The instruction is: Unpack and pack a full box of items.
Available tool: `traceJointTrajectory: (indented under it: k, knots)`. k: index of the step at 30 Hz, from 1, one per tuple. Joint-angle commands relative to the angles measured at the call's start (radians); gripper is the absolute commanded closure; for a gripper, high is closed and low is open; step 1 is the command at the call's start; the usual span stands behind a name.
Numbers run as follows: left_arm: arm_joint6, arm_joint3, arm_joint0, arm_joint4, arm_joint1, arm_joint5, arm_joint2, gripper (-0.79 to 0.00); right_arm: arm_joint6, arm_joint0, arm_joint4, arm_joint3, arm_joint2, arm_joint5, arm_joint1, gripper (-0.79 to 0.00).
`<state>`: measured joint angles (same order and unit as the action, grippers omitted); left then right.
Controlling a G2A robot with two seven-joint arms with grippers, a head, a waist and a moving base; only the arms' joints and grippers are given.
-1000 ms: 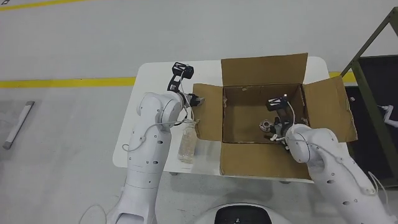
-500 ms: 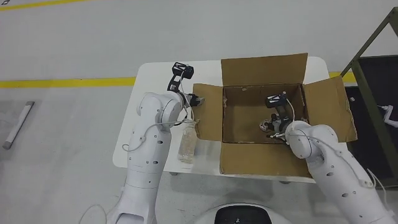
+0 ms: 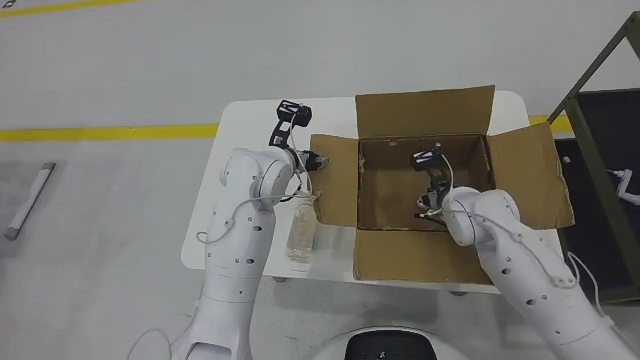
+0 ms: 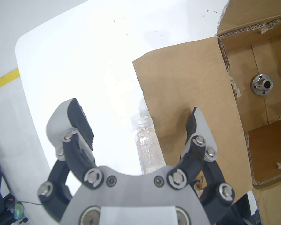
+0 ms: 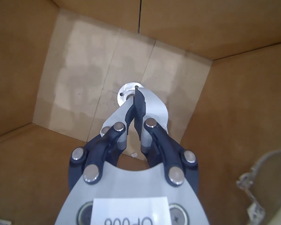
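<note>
Overhead, the open cardboard box [image 3: 425,115] sat on the white table [image 3: 245,130]. A clear bottle [image 3: 302,228] lay at the edge of the box's left flap, and the right arm was down inside. Left wrist: left gripper [image 4: 134,113] spread wide, empty, above the bottle. A metal flange [image 4: 262,85] stood on the box floor. Right wrist: right gripper [image 5: 134,94] pinched narrow, nothing between its pads, tips over the flange.

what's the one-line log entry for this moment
left gripper open above table | right gripper shut inside box, near flange | bottle lying beside box
</note>
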<state>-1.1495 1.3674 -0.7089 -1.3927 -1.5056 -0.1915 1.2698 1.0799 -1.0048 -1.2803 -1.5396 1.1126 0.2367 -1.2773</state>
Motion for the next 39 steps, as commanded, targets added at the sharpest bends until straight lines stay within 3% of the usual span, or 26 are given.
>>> traceJointTrajectory:
  k: [1, 3, 6, 23, 39]
  knots:
    - [0.000, 0.000, 0.000, 0.000, 0.000, 0.000, 0.000, -0.785, -0.003, 0.022, 0.001, 0.038, -0.018, -0.011, -0.006, -0.212]
    - [0.000, 0.000, 0.000, 0.000, 0.000, 0.000, 0.000, -0.785, -0.002, 0.042, 0.007, 0.064, -0.032, -0.030, -0.011, -0.240]
    - [0.000, 0.000, 0.000, 0.000, 0.000, 0.000, 0.000, -0.785, -0.007, 0.059, 0.016, 0.093, -0.036, -0.047, -0.015, -0.354]
    - [0.000, 0.000, 0.000, 0.000, 0.000, 0.000, 0.000, -0.785, -0.020, 0.088, 0.025, 0.197, -0.037, -0.169, -0.021, -0.332]
    - [0.000, 0.000, 0.000, 0.000, 0.000, 0.000, 0.000, -0.785, -0.038, 0.111, 0.019, 0.268, -0.062, -0.171, -0.037, -0.308]
